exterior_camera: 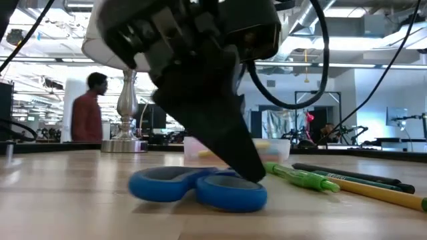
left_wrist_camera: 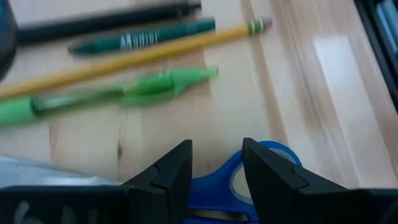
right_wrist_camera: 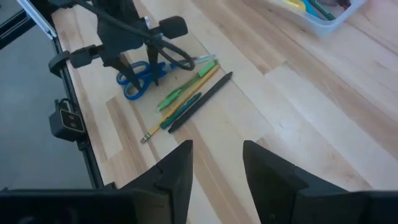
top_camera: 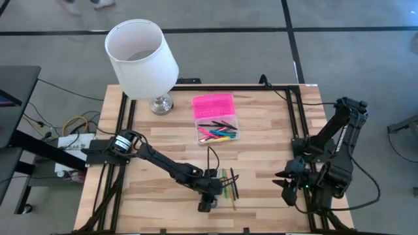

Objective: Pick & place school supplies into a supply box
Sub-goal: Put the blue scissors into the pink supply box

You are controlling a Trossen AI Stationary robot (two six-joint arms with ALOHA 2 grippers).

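On the left, our left end effector point(left_wrist_camera: 216, 163) is down on the counter point(top_camera: 274, 130) with its fingers around the handle of the scissors point(exterior_camera: 197, 187), just beside four loose pens point(top_camera: 230, 183). The supply box point(top_camera: 218, 128) already holds several. Our right end effector point(right_wrist_camera: 216, 163) waits open, well apart.

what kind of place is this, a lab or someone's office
Likely a robotics lab in an open workshop hall: two arms mounted at a wooden table, bare ceiling ducts, and workbenches with a person behind.
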